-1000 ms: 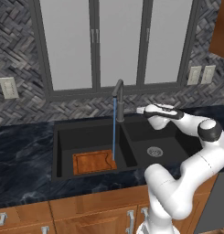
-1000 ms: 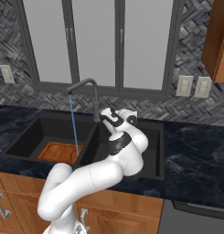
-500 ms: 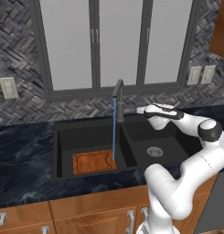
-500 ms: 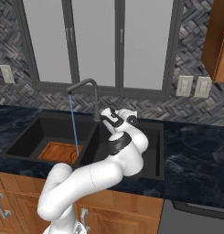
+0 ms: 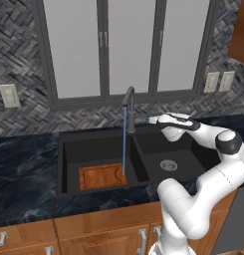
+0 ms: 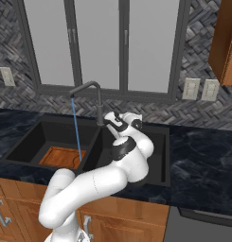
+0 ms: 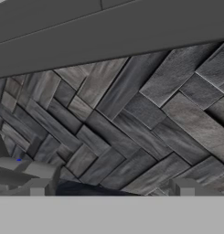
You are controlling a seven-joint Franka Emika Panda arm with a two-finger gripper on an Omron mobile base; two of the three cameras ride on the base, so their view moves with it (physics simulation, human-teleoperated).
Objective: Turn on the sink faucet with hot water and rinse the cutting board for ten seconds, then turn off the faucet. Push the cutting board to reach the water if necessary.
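The dark sink faucet (image 5: 129, 108) stands behind the divider of the black sink (image 5: 68, 149), its spout over the left basin. A thin blue stream of water (image 5: 124, 142) falls from it onto the right edge of the reddish-brown cutting board (image 5: 102, 176), which lies flat at the front of the left basin. My gripper (image 5: 155, 121) hovers just right of the faucet post, over the back of the right basin. In the hand view its fingertips (image 7: 38, 186) stand wide apart with nothing between them, facing the backsplash. A grey part of the faucet (image 7: 19, 170) sits at the left.
The right basin holds a round metal drain (image 5: 168, 165). Dark marble counter (image 5: 24, 169) runs on both sides of the sink. Behind it rise a herringbone tile backsplash (image 7: 131, 119) and a window (image 5: 128, 45). Wall outlets (image 5: 218, 81) sit at the right.
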